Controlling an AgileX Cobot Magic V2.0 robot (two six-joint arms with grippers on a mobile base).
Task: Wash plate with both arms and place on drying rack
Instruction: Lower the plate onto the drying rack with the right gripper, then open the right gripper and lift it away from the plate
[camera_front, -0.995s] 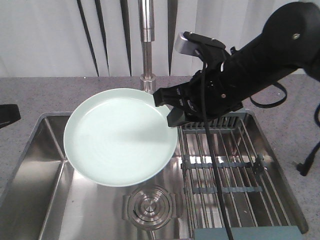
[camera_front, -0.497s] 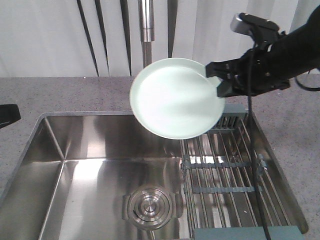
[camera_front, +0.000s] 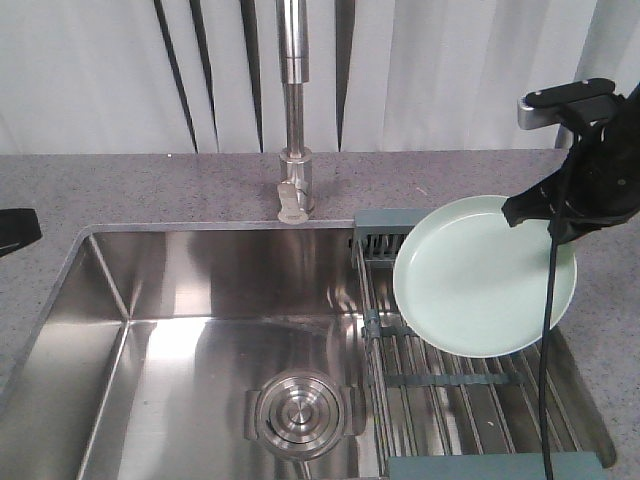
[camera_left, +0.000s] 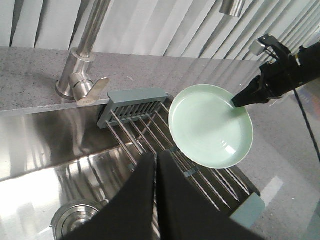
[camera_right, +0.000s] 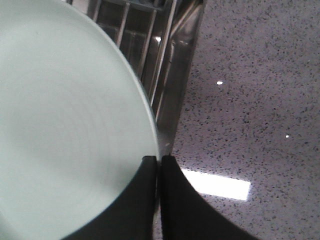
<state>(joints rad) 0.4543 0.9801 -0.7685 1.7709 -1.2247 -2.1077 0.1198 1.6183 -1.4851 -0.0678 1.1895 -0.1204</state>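
Note:
The pale mint-green plate (camera_front: 480, 280) hangs tilted over the drying rack (camera_front: 450, 385), at its far right end. My right gripper (camera_front: 530, 212) is shut on the plate's upper right rim. In the right wrist view the two black fingers pinch the rim of the plate (camera_right: 65, 125) at the gripper (camera_right: 159, 159), with rack rods (camera_right: 145, 40) behind. The left wrist view shows the plate (camera_left: 210, 125), the rack (camera_left: 135, 105) and the right gripper (camera_left: 239, 101) from the side. My left gripper (camera_left: 156, 154) is shut on nothing, at the left edge of the sink, away from the rack.
A tall steel faucet (camera_front: 292, 120) stands behind the sink (camera_front: 200, 290). The round drain strainer (camera_front: 298, 412) lies in the basin floor. Speckled grey countertop (camera_front: 600, 350) surrounds the sink. A black arm part (camera_front: 15, 228) shows at the left edge.
The right arm has carried the plate from over the left of the sink, up past the faucet, and down to the right over the drying rack.

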